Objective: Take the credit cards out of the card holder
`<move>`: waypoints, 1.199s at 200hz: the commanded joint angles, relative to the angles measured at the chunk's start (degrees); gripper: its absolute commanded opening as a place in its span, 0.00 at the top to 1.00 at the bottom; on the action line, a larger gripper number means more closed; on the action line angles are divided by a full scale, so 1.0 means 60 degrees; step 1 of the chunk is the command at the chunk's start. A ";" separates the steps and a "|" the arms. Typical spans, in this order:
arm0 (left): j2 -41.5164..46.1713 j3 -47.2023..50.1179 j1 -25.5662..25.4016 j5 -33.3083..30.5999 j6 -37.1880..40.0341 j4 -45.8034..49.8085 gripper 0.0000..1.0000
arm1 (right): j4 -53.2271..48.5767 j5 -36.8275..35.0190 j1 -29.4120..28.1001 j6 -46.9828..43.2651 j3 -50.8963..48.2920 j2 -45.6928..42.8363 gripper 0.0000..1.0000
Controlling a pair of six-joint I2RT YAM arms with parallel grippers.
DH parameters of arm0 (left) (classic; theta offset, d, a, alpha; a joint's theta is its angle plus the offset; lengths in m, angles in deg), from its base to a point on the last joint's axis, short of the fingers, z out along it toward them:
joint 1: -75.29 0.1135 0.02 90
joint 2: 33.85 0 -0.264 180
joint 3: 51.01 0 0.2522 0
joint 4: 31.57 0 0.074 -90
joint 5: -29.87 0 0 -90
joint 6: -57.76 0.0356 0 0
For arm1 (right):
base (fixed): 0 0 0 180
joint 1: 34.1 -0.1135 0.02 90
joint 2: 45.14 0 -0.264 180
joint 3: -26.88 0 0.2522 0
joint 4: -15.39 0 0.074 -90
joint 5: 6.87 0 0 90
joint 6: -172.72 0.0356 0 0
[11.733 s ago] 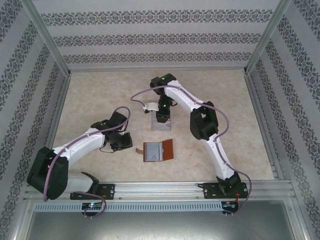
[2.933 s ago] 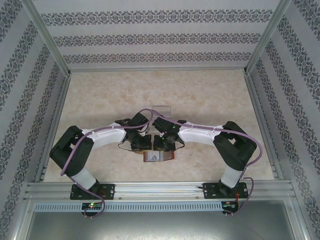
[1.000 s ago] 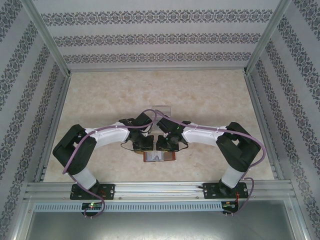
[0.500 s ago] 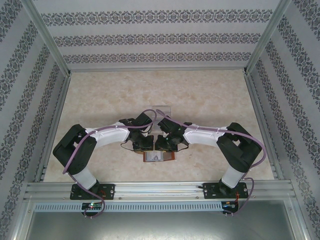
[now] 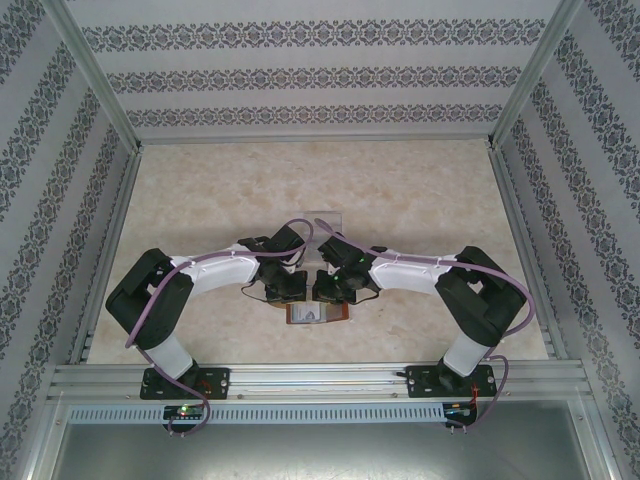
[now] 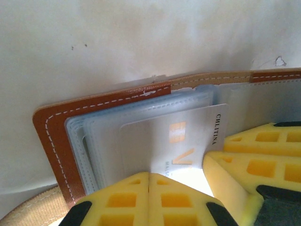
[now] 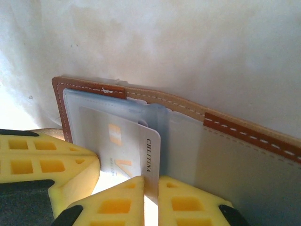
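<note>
- Where the scene is seen from above, the card holder (image 5: 318,314) is found lying open on the tabletop (image 5: 200,190), near the front edge and between the two arm bases.
- Both wrists are crowded over its far side, the left jaws toward its left part and the right jaws toward its right part.
- In the right wrist view, a pale credit card (image 7: 136,150), lettered CHLITINA along one edge, is seen standing partly out of the clear sleeves (image 7: 178,136).
- The card's lettered edge is between the yellow pads (image 7: 188,202) of the right jaws, not yet pinched.
- The left jaws are pressed together, pad against pad, with nothing seen between them.
- Their tips are placed at the card's near edge, over the sleeve stack; contact with the card cannot be told.
- In the left wrist view, the right jaws are seen just beside the left ones.
- The sleeves are framed by the holder's reddish-brown stitched cover.
</note>
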 commanded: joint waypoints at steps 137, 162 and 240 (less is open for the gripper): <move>-0.0079 -0.0056 -0.0106 -0.0450 0.0305 0.0760 0.94 | -0.0199 -0.0134 0.0541 -0.0245 -0.0691 -0.0704 0.97; -0.0064 -0.0060 -0.0106 -0.0449 0.0299 0.0782 0.94 | -0.0370 -0.0164 0.0669 -0.0370 -0.0751 -0.0849 0.97; 0.0052 0.0024 -0.0105 -0.0482 0.0268 0.0768 0.94 | -0.1170 -0.0530 0.0809 -0.0837 -0.0752 -0.1119 0.98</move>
